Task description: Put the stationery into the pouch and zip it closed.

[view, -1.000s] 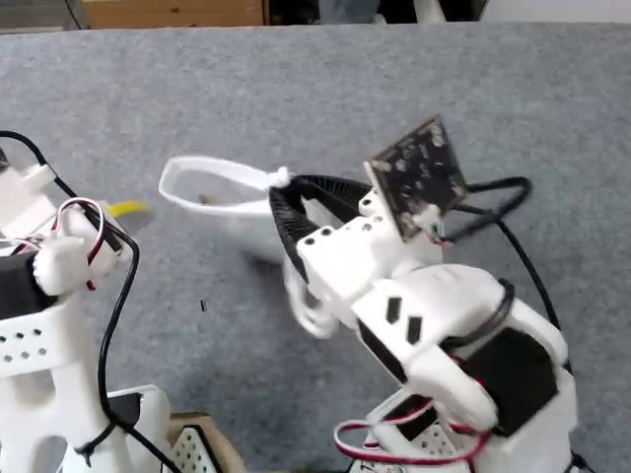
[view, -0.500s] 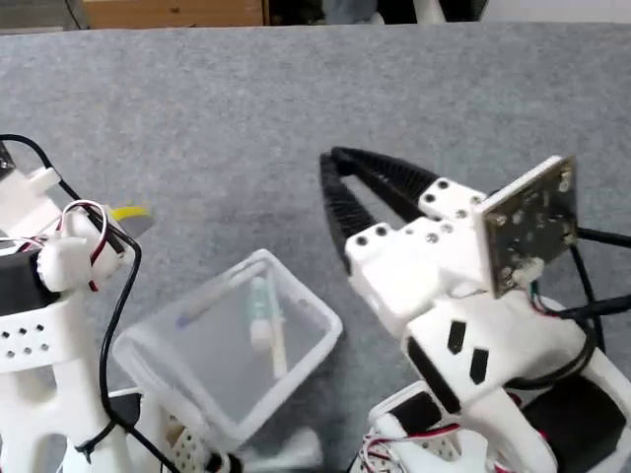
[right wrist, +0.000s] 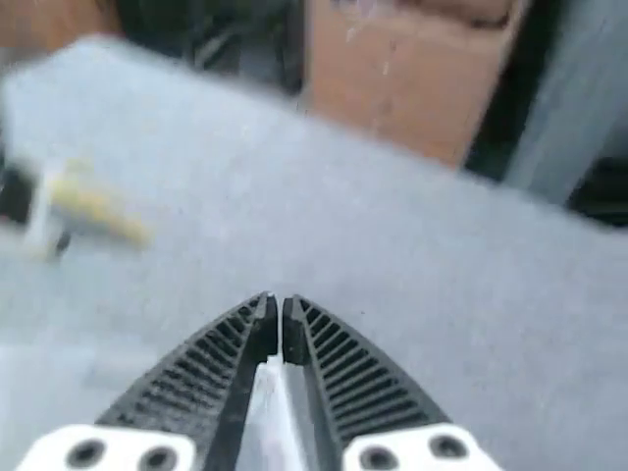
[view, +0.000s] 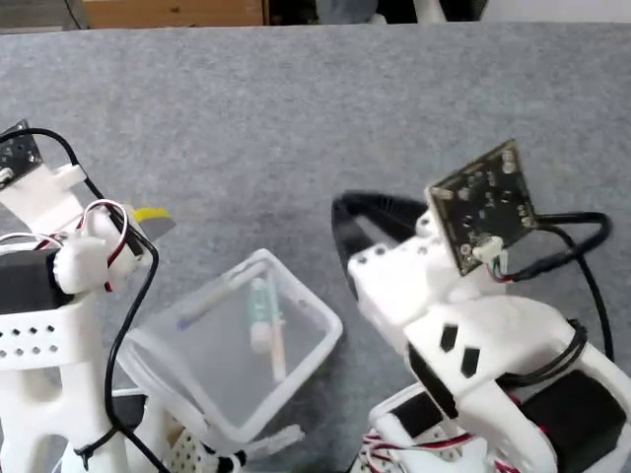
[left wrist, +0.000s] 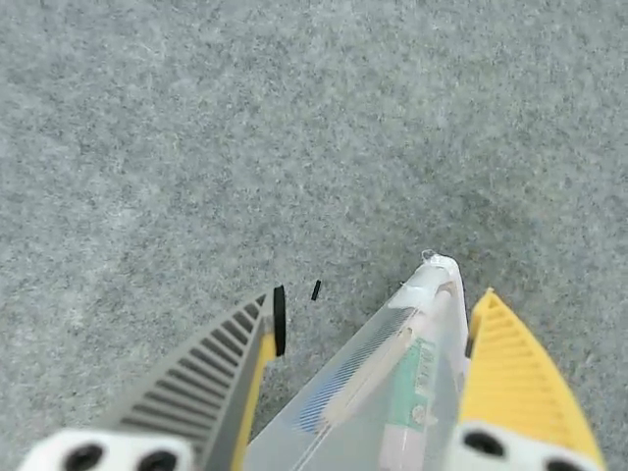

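Observation:
A clear pouch lies on the grey table near the front, between the two arms. Inside it are a green-and-white stick and a thin pen. In the left wrist view the pouch sits between the fingers of my open left gripper, closer to the yellow finger. From above, the left gripper hangs just left of the pouch. My right gripper is lifted to the right of the pouch and apart from it. Its black fingers are shut tip to tip, with a pale sliver in the gap.
A tiny black speck lies on the table by the left gripper. A wooden cabinet stands past the far table edge, and a brown box shows beyond the table. The far half of the table is bare carpet.
A second ago the right gripper held the pouch up. It let go, the pouch dropped flat onto the table, and the right gripper pulled back and shut. The left arm shifted slightly.

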Robot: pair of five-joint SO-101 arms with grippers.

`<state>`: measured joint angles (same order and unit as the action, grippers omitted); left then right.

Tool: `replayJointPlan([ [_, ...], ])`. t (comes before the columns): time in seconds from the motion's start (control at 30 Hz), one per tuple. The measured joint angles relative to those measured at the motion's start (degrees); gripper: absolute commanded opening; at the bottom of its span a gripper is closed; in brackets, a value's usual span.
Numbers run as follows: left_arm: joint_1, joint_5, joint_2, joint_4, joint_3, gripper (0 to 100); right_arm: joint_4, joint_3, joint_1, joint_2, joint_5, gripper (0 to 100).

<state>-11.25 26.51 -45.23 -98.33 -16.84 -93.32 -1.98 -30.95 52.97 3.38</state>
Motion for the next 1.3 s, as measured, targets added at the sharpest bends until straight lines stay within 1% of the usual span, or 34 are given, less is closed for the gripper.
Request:
replayJointPlan([
  [0.1,0.0,0.0,0.0,0.0,0.0,31,-6.2,1.1,-5.8,0.0,1.5,10.9],
  [0.2,0.0,0.0,0.0,0.3,0.0,31,-7.3,5.5,-8.7,0.0,4.0,17.4],
  [0.23,0.0,0.0,0.0,1.0,0.0,31,-7.5,7.4,-10.6,-0.1,4.2,18.8],
  [0.37,0.0,0.0,0.0,2.7,0.0,31,-7.5,13.7,-20.1,-0.7,4.7,19.4],
  [0.63,0.3,0.0,0.0,3.0,0.0,31,-7.5,13.7,-36.3,-0.4,4.8,19.4],
  [0.73,0.3,-0.1,0.0,3.8,0.0,31,-5.5,13.7,-40.3,-0.4,4.6,19.4],
  [0.83,0.3,-0.1,0.0,4.0,0.0,31,0.2,15.6,-41.1,-0.3,1.7,19.4],
  [0.93,0.2,-0.1,0.0,4.2,0.0,31,9.5,18.5,-41.6,-0.7,-2.4,19.4],
  [1.0,-0.9,-0.1,0.0,4.2,0.0,31,15.8,20.0,-41.4,-0.7,-6.2,19.4],
  [1.07,-1.6,0.0,0.0,4.2,0.0,31,20.1,21.6,-41.5,-0.7,-11.7,19.4],
  [1.2,-1.7,-0.1,0.0,4.3,0.0,31,22.2,26.5,-40.4,-0.7,-23.6,19.4],
  [1.3,-1.8,-0.1,0.0,4.3,0.0,31,22.5,30.1,-39.4,-0.7,-28.0,19.4],
])
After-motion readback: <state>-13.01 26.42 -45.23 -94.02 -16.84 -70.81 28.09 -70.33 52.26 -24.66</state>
